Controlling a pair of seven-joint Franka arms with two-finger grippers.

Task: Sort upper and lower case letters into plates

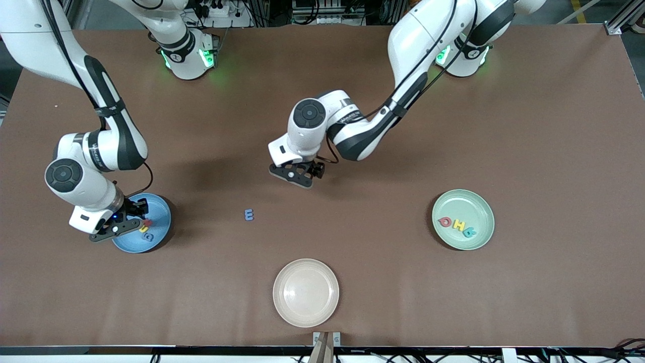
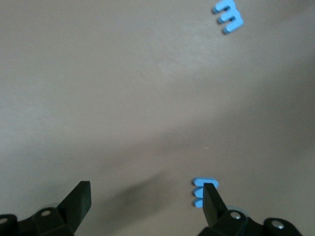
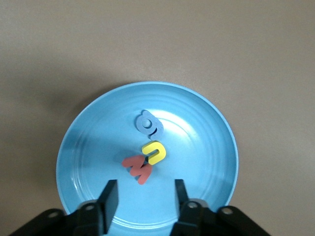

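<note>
Letters are spread over three places on the brown table (image 1: 352, 60). The sky blue plate (image 1: 159, 218) sits at the right arm's end of the table. Three letters lie in it: a red letter (image 3: 137, 168), a yellow letter (image 3: 154, 151) touching it, and a blue letter (image 3: 149, 124) just beside the yellow one. The right gripper (image 3: 142, 196) hangs low over this plate, right above the red letter. Its fingers (image 3: 109, 195) stand a little way apart and hold nothing.

The mint green plate (image 1: 478, 204) sits at the left arm's end of the table. It holds a row of three letters: a red one (image 1: 445, 222), a yellow one (image 1: 459, 225) and a teal one (image 1: 470, 232).

One blue E letter (image 1: 248, 215) lies alone on the bare table, between the two plates and closer to the blue one. The left gripper (image 1: 297, 174) hangs over the middle of the table, near that letter but not right over it. Its jaws are wide open and empty. The left wrist view shows two blue pieces on the table, one beside a fingertip (image 2: 212, 199); I cannot tell why there are two.

A cream plate (image 1: 306, 292) sits closest to the front camera, with nothing in it.
</note>
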